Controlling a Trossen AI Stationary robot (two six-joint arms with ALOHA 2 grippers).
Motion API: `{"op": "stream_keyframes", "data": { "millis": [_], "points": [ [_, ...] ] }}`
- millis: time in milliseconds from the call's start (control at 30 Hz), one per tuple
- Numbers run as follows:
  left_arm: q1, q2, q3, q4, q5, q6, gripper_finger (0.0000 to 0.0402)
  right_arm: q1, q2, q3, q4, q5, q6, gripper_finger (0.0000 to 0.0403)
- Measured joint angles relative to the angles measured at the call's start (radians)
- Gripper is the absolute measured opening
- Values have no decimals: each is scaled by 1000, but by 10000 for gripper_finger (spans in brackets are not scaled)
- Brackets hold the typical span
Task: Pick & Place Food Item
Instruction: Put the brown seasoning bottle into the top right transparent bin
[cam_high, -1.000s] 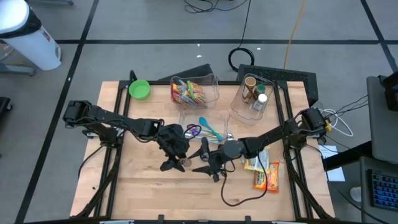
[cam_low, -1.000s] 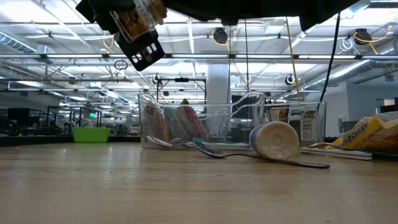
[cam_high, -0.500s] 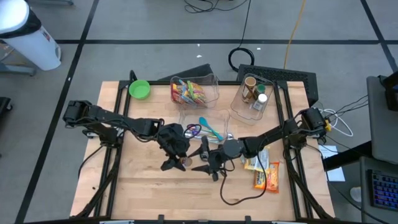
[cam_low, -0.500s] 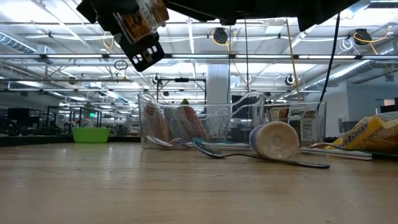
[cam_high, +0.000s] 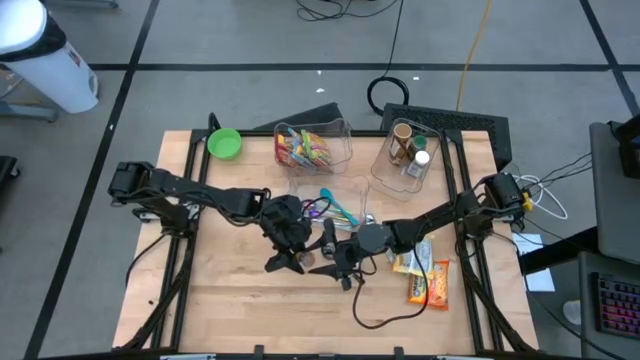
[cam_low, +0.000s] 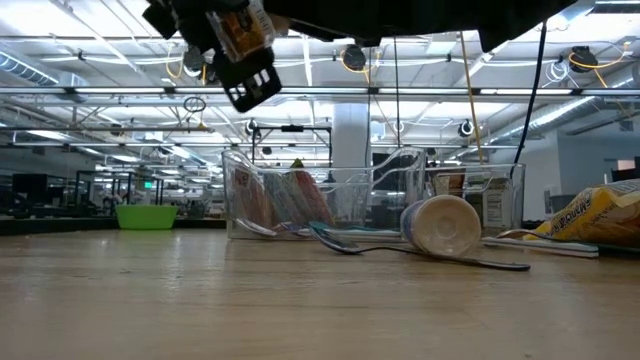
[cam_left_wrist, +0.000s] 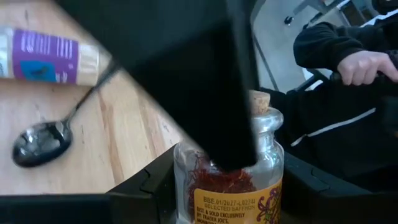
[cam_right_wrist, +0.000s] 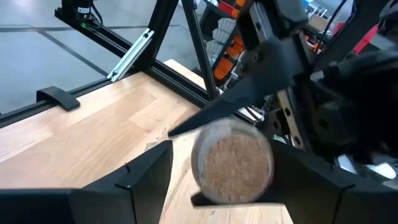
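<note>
Glass saffron jar (cam_left_wrist: 231, 168), corked, hangs above mid-table pinched in the left gripper (cam_high: 288, 243); its yellow label reads "SELECTED SAFFRON" and "SOLD EXCLUSIVELY" by Trader Joe's. Right gripper (cam_high: 335, 262) stands spread, fingers either side of the jar's cork end (cam_right_wrist: 232, 160), not touching it.

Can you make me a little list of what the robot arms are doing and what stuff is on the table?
left gripper: shut on the saffron jar, holding it up above the table
right gripper: open, close beside the jar, facing its round end
jar: glass, cork stopper, red threads inside
on the table: spoon, green bowl, snack bags
</note>
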Motion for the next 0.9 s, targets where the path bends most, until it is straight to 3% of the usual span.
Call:
{"op": "stream_keyframes", "data": {
  "millis": [167,500,800,900],
  "points": [
    [3,0,60,-101,-10,40,190,0,0,0,-3,5,1,254],
    [3,0,66,-124,-25,36,190,0,0,0,-8,6,-8,251],
    [3,0,66,-129,-26,37,190,-2,0,0,-7,6,-9,165],
    [3,0,66,-129,-26,38,190,-2,0,0,-8,6,-9,165]
  ]
}}
